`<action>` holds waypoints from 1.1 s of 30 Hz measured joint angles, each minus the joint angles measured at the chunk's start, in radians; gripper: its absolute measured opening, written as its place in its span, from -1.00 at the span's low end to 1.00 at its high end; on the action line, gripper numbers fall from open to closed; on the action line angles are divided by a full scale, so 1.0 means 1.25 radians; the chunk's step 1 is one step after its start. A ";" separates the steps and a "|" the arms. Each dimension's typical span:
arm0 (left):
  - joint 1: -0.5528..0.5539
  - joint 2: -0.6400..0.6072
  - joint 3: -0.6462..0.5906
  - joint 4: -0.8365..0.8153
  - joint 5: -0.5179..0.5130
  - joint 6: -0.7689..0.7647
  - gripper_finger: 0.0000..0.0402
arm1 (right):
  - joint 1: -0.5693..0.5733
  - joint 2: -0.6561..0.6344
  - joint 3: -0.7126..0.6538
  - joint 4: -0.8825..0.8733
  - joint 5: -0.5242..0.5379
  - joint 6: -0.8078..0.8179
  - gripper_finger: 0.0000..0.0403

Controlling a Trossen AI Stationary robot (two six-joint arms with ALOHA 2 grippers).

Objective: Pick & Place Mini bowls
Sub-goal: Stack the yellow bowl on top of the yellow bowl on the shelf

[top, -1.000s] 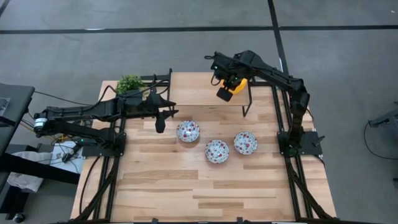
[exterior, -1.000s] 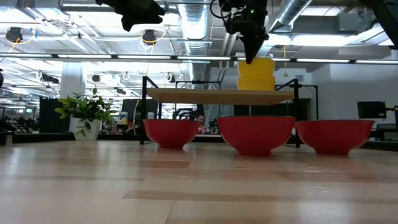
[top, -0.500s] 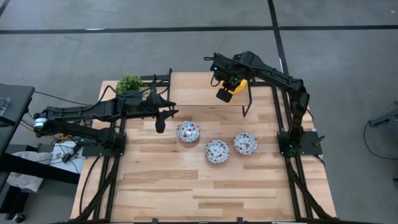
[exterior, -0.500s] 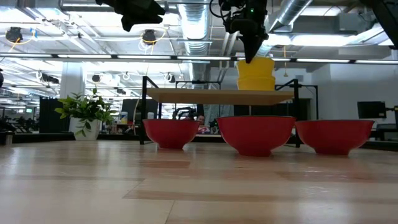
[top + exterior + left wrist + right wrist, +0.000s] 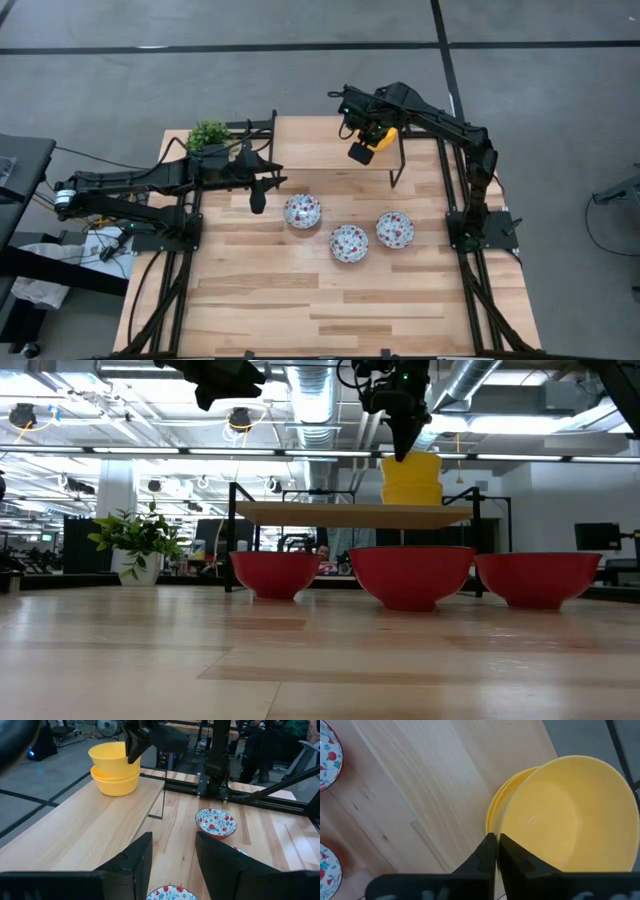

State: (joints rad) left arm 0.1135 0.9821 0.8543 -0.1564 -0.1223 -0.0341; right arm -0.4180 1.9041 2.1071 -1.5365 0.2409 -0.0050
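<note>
Upper centre of the high view, right gripper [image 5: 361, 149] clenched on the rim of the top bowl of the stacked yellow bowls [image 5: 411, 479] on a raised shelf [image 5: 350, 514], three floral bowls [image 5: 348, 243] mid-table, left gripper [image 5: 258, 197] released at left, no legible writing.

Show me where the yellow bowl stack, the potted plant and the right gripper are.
yellow bowl stack [image 5: 114, 772]: left wrist view, side wall of the stack.
potted plant [image 5: 140, 536]: low view, its leaves.
right gripper [image 5: 497, 851]: right wrist view, between the fingers, at the top bowl's rim.
</note>
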 joint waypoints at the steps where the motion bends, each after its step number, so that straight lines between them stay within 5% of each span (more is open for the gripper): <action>1: 0.000 0.000 0.000 0.000 0.000 0.000 -0.25 | -0.002 0.000 0.000 0.000 0.001 0.000 -0.93; 19: 0.000 0.000 0.000 0.000 0.000 0.000 -0.25 | -0.003 0.000 0.000 -0.003 0.043 0.003 -0.71; 33: 0.000 0.000 0.000 0.000 0.000 0.000 -0.25 | -0.004 0.000 0.000 -0.003 0.016 0.002 -0.99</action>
State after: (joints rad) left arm 0.1137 0.9821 0.8546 -0.1563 -0.1223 -0.0338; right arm -0.4232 1.9041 2.1073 -1.5398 0.2606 -0.0027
